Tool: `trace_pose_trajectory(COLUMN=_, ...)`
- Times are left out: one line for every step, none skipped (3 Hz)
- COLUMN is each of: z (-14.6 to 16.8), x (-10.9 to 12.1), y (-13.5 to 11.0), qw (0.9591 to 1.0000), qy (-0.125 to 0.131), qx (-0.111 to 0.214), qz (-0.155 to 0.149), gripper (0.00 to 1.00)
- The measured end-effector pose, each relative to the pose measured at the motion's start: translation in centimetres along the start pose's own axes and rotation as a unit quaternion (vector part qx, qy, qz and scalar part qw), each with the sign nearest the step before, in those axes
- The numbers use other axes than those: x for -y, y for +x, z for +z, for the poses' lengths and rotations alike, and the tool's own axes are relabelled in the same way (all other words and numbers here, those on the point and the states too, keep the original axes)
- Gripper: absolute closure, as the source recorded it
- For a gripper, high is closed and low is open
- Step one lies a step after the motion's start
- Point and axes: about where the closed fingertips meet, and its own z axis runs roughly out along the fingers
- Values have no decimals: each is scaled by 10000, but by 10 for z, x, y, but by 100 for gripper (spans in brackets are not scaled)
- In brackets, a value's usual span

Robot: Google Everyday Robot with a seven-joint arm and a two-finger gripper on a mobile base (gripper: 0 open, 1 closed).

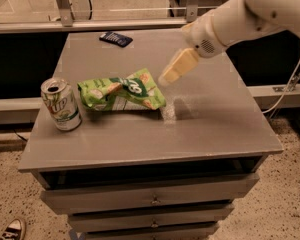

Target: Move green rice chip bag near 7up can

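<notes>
The green rice chip bag (122, 91) lies crumpled on the grey table top (215, 119), left of centre. The 7up can (61, 104) stands upright just left of the bag, a small gap from its left end. My gripper (174, 70) hangs above the table just past the bag's right end, raised clear of it. It is open and holds nothing. The white arm (240, 14) reaches in from the upper right.
A small dark flat packet (116, 38) lies near the table's far edge. The table has drawers (150, 199) below its front edge. A low rail and a glass partition run behind the table. A shoe (10, 230) shows on the floor at the bottom left.
</notes>
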Motion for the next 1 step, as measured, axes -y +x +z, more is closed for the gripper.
trace_pose_trajectory(z=-15, x=12, y=-2, qw=9998, qy=152, qx=78, qz=32, gripper=0)
